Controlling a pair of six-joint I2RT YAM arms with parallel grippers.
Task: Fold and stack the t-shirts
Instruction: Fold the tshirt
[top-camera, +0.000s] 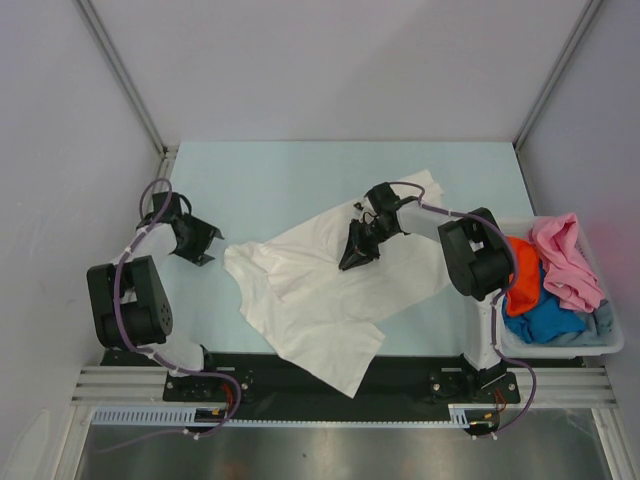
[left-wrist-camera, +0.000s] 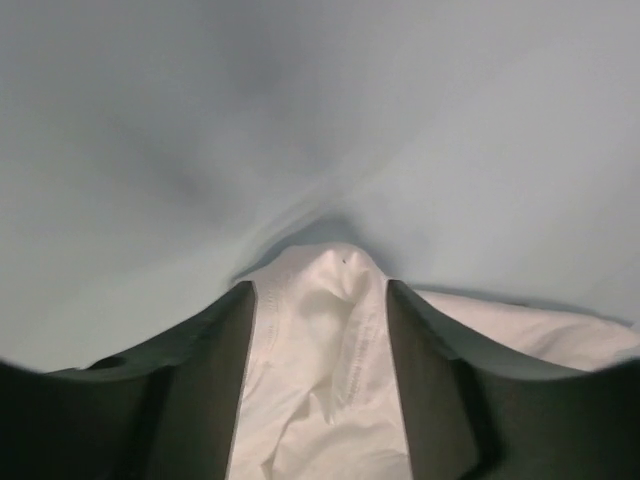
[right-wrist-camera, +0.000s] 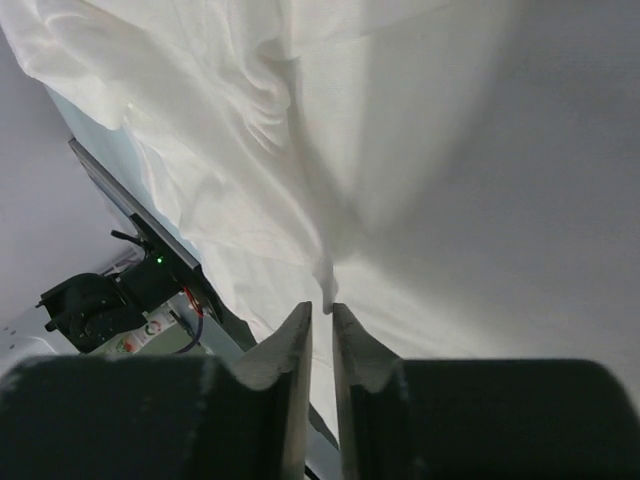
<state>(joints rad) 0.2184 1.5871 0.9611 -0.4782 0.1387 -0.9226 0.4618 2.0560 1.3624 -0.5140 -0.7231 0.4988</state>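
Pinching a thin fold in the middle of the white t-shirt with the right gripper, jaws almost together. Holding the left gripper at its left edge, jaws apart (cloth lying between them). Stretching long from upper right to lower left.

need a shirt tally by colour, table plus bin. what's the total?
white t-shirt: 1, spread on the table
orange t-shirt: 1, in the bin
pink t-shirt: 1, in the bin
bright blue t-shirt: 1, in the bin
grey-blue t-shirt: 1, in the bin
Total: 5
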